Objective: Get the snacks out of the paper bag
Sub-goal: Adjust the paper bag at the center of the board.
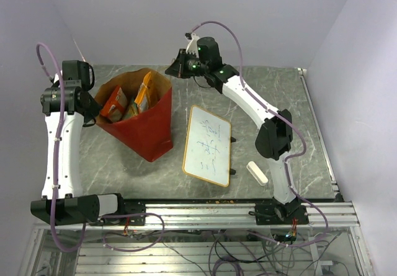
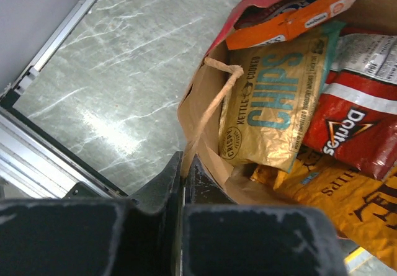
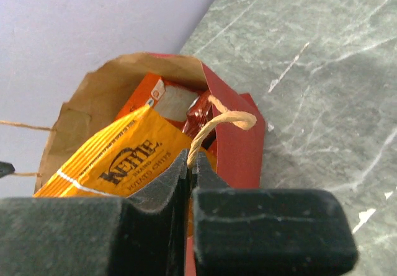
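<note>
The red paper bag (image 1: 149, 130) stands open at the left of the table, leaning, with its kraft inside showing. Snacks fill it: a yellow Kettle packet (image 1: 146, 90) and an orange packet (image 1: 114, 104). My left gripper (image 1: 98, 115) is shut on a string handle at the bag's left side. Below it lie a gold Kettle Cooked chips packet (image 2: 273, 102), red Doritos (image 2: 356, 130), an orange packet (image 2: 291, 18) and a yellow packet (image 2: 338, 198). My right gripper (image 1: 170, 72) is shut on the other string handle (image 3: 214, 124), above the yellow Kettle packet (image 3: 124, 158).
A wood-framed whiteboard (image 1: 206, 144) lies flat just right of the bag. A white eraser block (image 1: 257, 172) lies near the right arm's base. The table's metal rail (image 1: 236, 209) runs along the front edge, and walls close in at the back and left.
</note>
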Tool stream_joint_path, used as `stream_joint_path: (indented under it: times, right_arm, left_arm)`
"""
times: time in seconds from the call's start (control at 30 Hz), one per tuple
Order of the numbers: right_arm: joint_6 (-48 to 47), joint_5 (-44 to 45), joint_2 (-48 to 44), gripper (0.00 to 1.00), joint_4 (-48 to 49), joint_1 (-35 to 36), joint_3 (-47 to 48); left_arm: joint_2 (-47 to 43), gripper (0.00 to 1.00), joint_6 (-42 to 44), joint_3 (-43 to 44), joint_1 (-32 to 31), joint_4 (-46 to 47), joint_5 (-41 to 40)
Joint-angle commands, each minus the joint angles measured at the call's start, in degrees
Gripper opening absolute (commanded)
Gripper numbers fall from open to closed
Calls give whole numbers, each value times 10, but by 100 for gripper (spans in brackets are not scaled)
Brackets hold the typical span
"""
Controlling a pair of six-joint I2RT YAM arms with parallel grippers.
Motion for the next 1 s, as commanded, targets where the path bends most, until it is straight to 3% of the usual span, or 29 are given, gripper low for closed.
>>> stream_joint_path:
  times: [0.0,0.37,0.77,0.97]
  right_arm:
    - [-22,-3,-64,0,-14,-2,-20]
    - [-23,-42,-134,0,-38,21,-64]
    - [-71,-60,-228,0,-52,107,-262]
    - [-84,-6,-255,0,-86,103,-306]
  left_arm:
    - [6,7,37,50,7,26,38]
    - [103,7,71,252,7,10,-9]
    - [127,7,118,239,7,97,187]
    - [90,7,143,164,5,126,264]
